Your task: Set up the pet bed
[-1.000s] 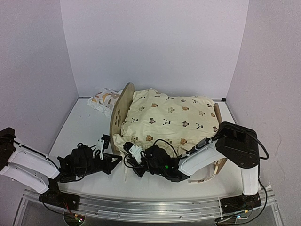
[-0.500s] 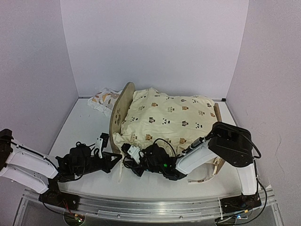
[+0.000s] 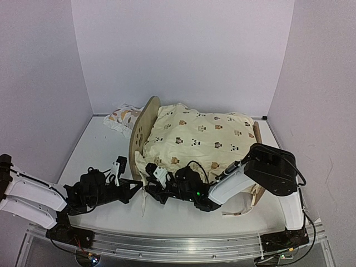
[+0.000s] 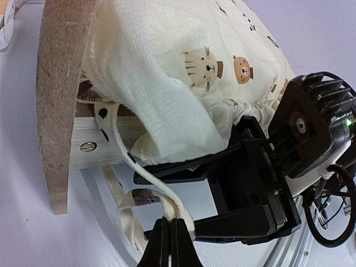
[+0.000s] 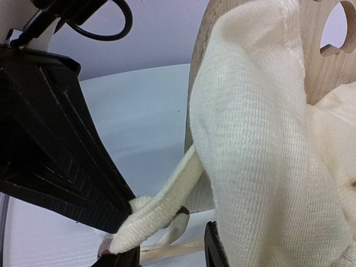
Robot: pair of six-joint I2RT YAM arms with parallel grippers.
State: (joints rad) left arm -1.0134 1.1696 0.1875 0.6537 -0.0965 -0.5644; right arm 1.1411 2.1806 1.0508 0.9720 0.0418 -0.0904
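Since a second ago the right gripper (image 5: 170, 253) sits closer to the 7 o'clock corner of the pet bed (image 3: 143, 125), its jaws wider apart. Left gripper (image 4: 169, 241) jaws are clamped on the tie strap (image 4: 119, 140) of the quilt (image 3: 196, 137).

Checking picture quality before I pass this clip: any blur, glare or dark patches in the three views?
Top external: even soft light, sharp, no glare. Left wrist: quilt weave crisp; the black right gripper shows little detail. Right wrist: quilt crisp too, but the left gripper, very close, fills the left side as a dark mass.
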